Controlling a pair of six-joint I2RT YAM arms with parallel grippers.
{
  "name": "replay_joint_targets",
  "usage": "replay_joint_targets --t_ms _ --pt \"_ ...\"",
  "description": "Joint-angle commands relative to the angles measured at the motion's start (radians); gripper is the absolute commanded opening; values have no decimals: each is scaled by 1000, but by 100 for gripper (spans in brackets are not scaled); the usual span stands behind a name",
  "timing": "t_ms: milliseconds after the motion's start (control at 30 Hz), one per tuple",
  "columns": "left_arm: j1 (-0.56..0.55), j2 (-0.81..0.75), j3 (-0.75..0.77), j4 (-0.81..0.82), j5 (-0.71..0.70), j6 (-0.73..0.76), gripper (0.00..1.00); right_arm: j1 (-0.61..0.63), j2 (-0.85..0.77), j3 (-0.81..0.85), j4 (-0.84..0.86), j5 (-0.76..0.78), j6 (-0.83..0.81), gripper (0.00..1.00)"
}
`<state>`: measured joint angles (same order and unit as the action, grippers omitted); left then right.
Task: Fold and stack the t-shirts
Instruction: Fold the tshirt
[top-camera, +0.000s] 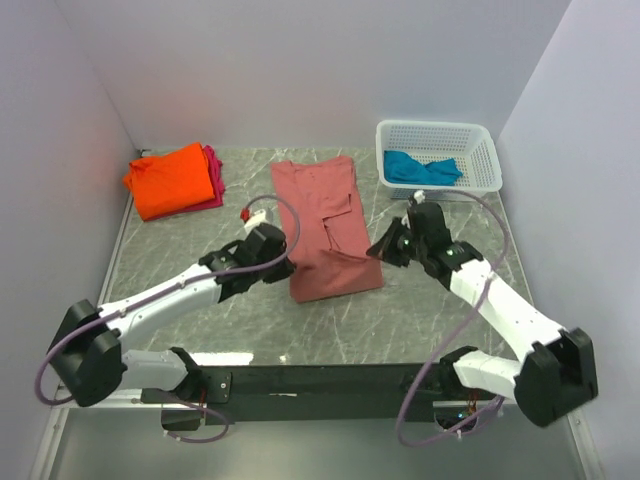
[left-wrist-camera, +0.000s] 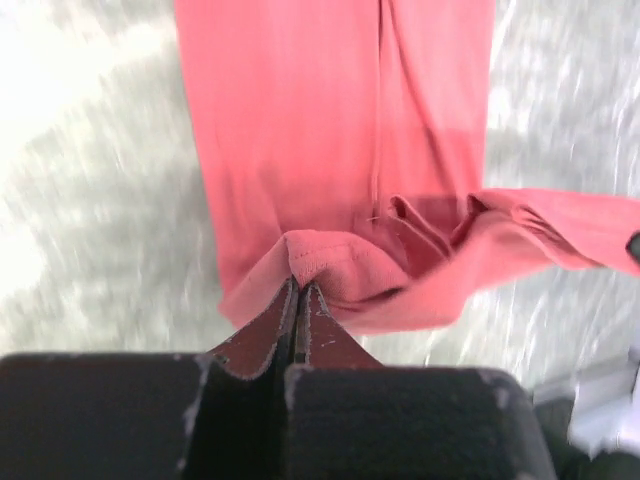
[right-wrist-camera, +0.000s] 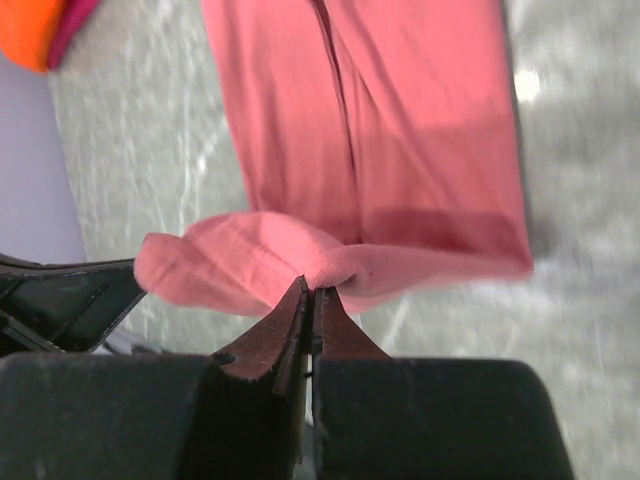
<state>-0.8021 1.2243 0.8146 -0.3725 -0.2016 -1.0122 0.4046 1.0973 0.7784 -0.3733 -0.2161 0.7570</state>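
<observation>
The salmon-pink t-shirt lies folded lengthwise in the middle of the table. My left gripper is shut on its near left corner. My right gripper is shut on its near right corner. Both corners are lifted, so the near hem hangs bunched between them. The orange t-shirt lies folded at the back left on top of the magenta one. The teal t-shirt sits crumpled in the basket.
A white mesh basket stands at the back right. White walls close in the table on the left, back and right. The grey marbled tabletop shows around the shirt.
</observation>
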Motion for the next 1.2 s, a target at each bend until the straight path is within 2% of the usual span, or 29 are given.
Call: replay_joint_targets --t_ms 0,167,433,667,967,1067,1100,1133,1167 --pt "56 67 106 40 -81 81 1 -21 99 123 112 23 -44 0" --pt "138 196 211 87 -81 162 1 -36 228 240 155 67 -48 0" --pt "234 412 389 89 -117 239 1 -70 450 381 206 34 -74 0" --pt "285 538 488 81 -145 282 1 -85 660 536 160 50 -123 0" --pt "316 678 553 165 -85 365 1 -118 739 507 298 32 -73 0" --pt "317 701 578 161 -98 374 8 -119 783 545 292 14 -79 0" --pt "319 702 583 162 -102 377 12 -119 794 559 277 15 -81 5" --pt "319 704 586 161 -105 379 22 -121 803 573 264 17 -82 8" --pt "320 702 598 158 -105 383 28 -122 812 588 251 27 -84 15"
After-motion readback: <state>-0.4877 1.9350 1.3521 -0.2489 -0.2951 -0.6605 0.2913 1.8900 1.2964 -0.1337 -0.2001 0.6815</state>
